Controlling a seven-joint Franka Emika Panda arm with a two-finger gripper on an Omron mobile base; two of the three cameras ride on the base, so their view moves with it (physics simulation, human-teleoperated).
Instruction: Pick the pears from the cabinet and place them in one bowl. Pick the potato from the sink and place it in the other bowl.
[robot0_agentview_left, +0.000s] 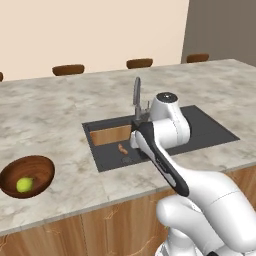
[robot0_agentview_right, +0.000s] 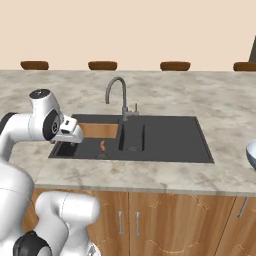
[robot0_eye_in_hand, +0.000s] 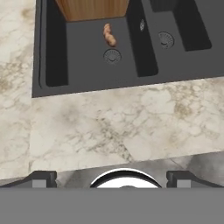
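Potato (robot0_eye_in_hand: 109, 35) lies in sink (robot0_eye_in_hand: 92, 76) beside drain (robot0_eye_in_hand: 112, 55) — wooden board (robot0_eye_in_hand: 92, 8) behind.

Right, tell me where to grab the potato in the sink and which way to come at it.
Grip the potato across its narrow middle, coming straight down from above. It lies flat on the floor of the sink, just beside the drain, with the basin walls blocking any sideways approach. It is oblong, so the open gripper should probably turn its fingers across the short width, not along the length.
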